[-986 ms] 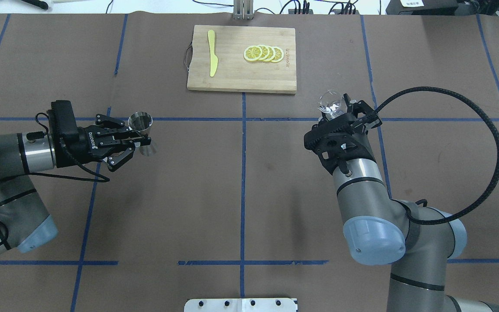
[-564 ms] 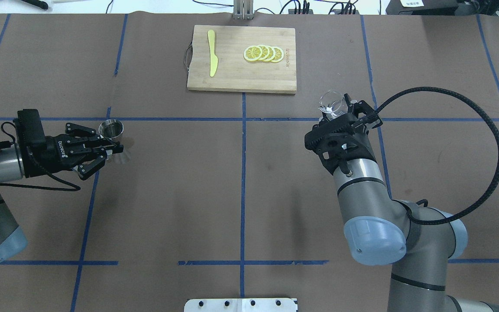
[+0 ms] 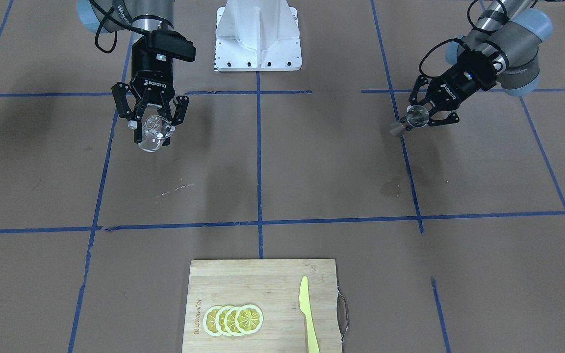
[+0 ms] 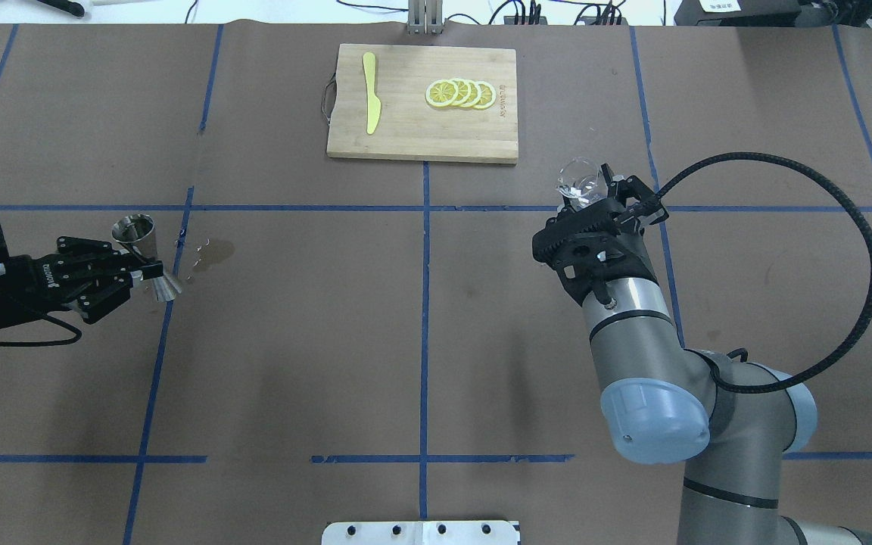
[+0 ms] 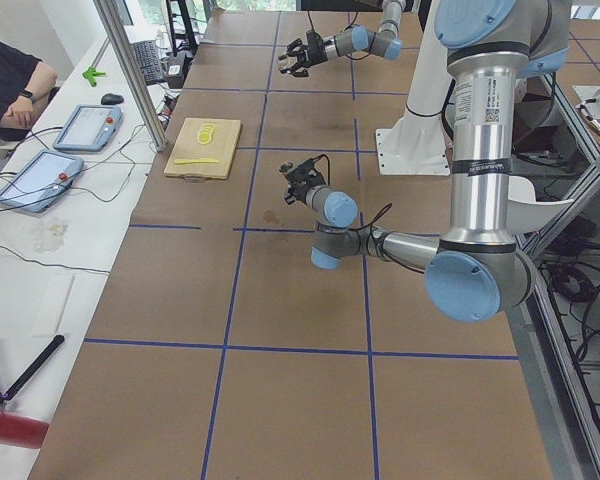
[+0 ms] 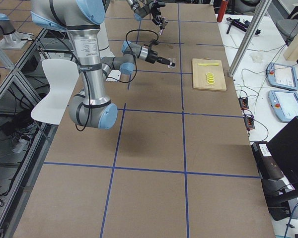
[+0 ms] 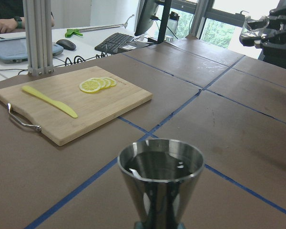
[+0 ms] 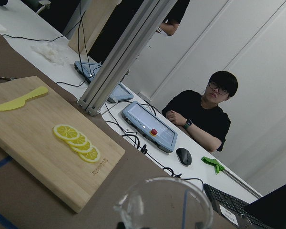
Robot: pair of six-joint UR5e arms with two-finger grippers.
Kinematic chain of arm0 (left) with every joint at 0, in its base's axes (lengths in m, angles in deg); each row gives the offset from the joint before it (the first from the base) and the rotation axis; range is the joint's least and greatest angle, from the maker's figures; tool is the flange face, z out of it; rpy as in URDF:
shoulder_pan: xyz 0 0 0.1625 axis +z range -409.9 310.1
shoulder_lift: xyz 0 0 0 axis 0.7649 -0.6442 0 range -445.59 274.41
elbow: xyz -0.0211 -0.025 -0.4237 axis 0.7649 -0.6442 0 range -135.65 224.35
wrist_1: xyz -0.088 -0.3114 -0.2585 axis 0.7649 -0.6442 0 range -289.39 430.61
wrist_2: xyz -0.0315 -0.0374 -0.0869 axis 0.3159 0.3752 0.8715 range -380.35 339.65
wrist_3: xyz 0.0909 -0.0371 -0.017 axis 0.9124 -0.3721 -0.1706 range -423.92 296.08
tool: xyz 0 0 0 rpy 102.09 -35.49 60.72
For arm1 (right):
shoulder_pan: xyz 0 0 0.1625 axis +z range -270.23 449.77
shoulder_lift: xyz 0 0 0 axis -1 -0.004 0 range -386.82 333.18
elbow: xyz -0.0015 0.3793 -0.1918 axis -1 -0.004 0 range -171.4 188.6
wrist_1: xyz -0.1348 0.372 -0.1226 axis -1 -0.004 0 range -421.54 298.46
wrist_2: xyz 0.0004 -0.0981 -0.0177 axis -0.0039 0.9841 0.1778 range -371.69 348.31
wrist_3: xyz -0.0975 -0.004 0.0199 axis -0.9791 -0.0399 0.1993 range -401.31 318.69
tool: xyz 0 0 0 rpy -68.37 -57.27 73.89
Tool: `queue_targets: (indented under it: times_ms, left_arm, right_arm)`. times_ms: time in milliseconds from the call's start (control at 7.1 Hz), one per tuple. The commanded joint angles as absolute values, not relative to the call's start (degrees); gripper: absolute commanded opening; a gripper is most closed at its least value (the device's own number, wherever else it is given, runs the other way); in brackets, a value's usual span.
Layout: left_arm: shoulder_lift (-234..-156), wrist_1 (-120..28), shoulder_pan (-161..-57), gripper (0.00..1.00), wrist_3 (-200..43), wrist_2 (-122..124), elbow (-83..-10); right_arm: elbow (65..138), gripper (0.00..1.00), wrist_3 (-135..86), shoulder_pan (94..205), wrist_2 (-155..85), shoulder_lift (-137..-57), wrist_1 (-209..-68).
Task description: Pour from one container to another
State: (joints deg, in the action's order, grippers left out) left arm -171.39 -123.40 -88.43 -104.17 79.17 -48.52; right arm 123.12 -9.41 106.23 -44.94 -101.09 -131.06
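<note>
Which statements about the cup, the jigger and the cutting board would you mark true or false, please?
1. The left gripper is shut on the steel jigger. True.
2. The glass cup stands on the table. False: the right gripper holds it, raised and tilted.
3. The yellow knife lies across the lemon slices. False: both lie on the cutting board, apart from each other.
4. A wet patch shows on the table near the jigger. True.
5. The cup hangs directly over the jigger. False: they are far apart, on opposite sides of the table.
</note>
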Motion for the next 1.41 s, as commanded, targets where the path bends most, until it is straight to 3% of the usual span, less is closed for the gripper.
queue_targets:
  times_ms: [0,564,1268]
  left_arm:
    - [-167.8,-127.8,-88.1,0.00,-106.9,69.3,-48.7]
    - [-166.1,-129.8,-85.5,0.00,-106.5,56.2,-48.3]
    - [-164.9,-129.7,-72.9,0.00,-108.1,37.6,-45.8]
  right_arm:
    - [123.2,0.00,-9.4,106.2,-44.9,-101.1,-131.1]
    - [123.3,0.00,-9.3,106.2,-44.9,-101.1,-131.1]
    - [123.3,0.00,-9.3,106.2,-44.9,-101.0,-131.1]
